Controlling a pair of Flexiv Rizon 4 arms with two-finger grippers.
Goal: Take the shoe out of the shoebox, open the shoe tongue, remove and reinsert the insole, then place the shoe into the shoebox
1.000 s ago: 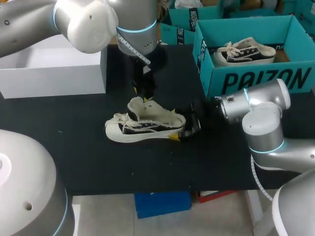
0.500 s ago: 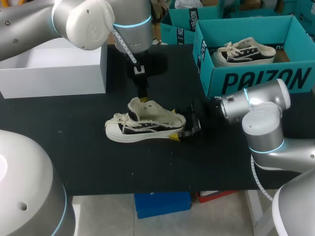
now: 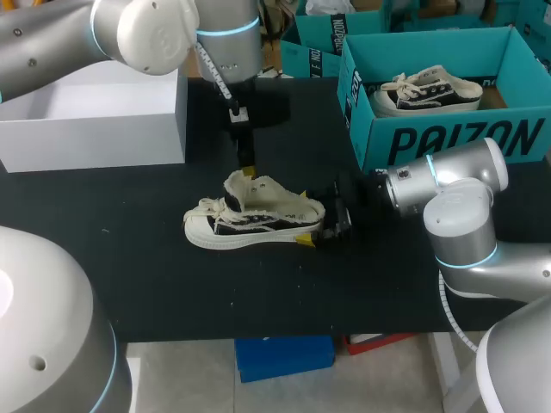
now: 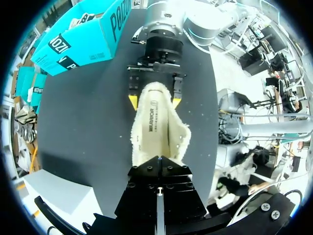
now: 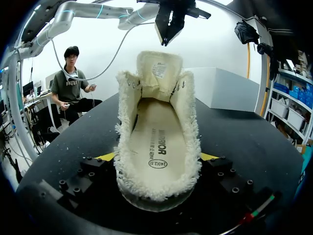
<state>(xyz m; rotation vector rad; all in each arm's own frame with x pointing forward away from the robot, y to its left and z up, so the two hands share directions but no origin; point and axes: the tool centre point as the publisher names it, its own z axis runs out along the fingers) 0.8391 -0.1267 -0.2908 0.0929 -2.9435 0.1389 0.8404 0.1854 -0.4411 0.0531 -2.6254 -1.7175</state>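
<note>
A cream and black shoe [image 3: 254,219] lies on its sole on the black table, toe toward my left. Its tongue [image 5: 159,66] stands upright and the insole [image 5: 155,139] lies flat inside. My right gripper [image 3: 320,232] holds the heel, one yellow tip against each side [image 4: 154,102]. My left gripper [image 3: 247,165] hangs just above the tongue, shut and empty, with a small gap under it [image 5: 167,36]. The teal shoebox [image 3: 448,138] stands at the back right.
A second shoe [image 3: 426,93] lies inside the teal shoebox. A white open box [image 3: 95,120] stands at the back left, near my left arm. More teal boxes [image 3: 314,52] stand behind. Bare black table [image 3: 258,292] lies in front of the shoe.
My left gripper has closed and dipped slightly. The shoe and my right gripper have stayed where they were.
</note>
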